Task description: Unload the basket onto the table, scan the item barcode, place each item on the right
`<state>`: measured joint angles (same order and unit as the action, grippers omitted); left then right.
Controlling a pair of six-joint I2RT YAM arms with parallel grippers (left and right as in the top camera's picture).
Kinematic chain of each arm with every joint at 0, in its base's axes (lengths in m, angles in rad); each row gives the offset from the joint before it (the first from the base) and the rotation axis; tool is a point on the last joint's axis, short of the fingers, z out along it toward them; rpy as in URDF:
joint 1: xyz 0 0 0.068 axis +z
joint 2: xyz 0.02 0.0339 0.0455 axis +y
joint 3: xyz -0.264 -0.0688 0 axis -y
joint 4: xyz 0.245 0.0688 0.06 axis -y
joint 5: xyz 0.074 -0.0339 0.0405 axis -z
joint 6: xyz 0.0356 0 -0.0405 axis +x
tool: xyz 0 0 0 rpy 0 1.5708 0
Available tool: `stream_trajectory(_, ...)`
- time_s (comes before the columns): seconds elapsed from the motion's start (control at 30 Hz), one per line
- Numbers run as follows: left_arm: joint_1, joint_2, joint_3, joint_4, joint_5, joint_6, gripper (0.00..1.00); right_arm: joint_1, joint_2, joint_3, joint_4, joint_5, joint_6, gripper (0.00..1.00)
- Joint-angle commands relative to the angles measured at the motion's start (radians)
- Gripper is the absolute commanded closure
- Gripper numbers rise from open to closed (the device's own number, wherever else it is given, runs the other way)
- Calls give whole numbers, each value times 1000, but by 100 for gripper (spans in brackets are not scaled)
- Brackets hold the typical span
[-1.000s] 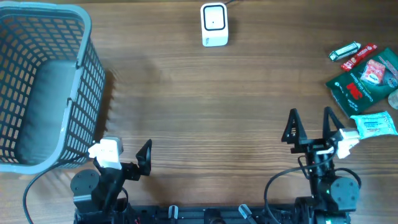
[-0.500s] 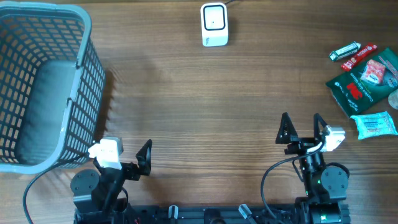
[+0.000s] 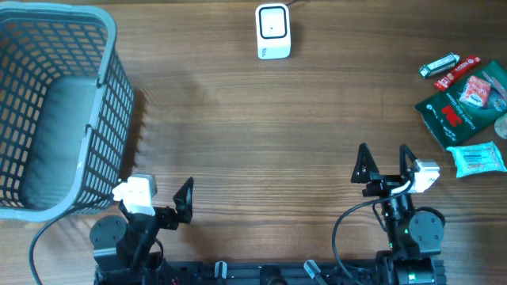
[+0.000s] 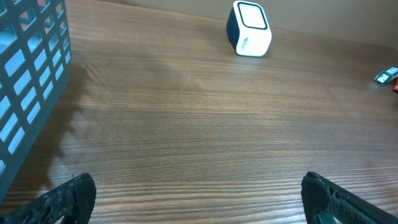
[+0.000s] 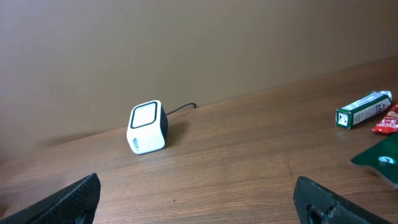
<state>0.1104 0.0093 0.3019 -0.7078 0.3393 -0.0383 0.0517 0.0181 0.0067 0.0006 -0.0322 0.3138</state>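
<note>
At the far left a grey mesh basket [image 3: 55, 111] stood on the wooden table [image 3: 238, 134], just beside my left end effector [image 3: 160, 198], which was released, fingers spread wide. At the far middle stood the white scanner [image 3: 272, 32], its window tilted up toward me. My right end effector [image 3: 384, 158] was likewise released. At the right edge, well apart from the scanner, lay a green-and-white box [image 3: 440, 65] and a red bar [image 3: 461, 71], both slanting up to the right, a dark green pouch [image 3: 451, 111] with red print, and a pale blue packet [image 3: 478, 158] lying roughly left to right, nearest my right end effector. Their lettering was too small to read.
</note>
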Motion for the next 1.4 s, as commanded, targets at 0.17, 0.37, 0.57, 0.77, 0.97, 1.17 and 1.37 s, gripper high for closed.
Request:
stream_trajectory(0.17,-2,-4,-8,122,51,1,0,4,-14,-2,3,10,3,0)
stream_trajectory(0.37,-76,-4,-165,505,10,0,0,5,-14,-2,3,10,3,0)
stream_trajectory(0.57,-113,-5,-245,620,-96,1,0,5,-14,-2,3,10,4,1)
stream_trajectory(0.77,-113,-6,-296,648,-134,8,0,4,-14,-2,3,10,3,0)
stream_trajectory(0.97,-113,-6,-296,634,-264,8,0,5,-14,-2,3,10,3,0)
stream_trajectory(1.17,-113,-6,-296,634,-263,8,0,5,-14,-2,3,10,3,0)
stream_trajectory(1.37,-113,-6,-296,634,-263,4,0,4,-14,-2,3,10,3,0)
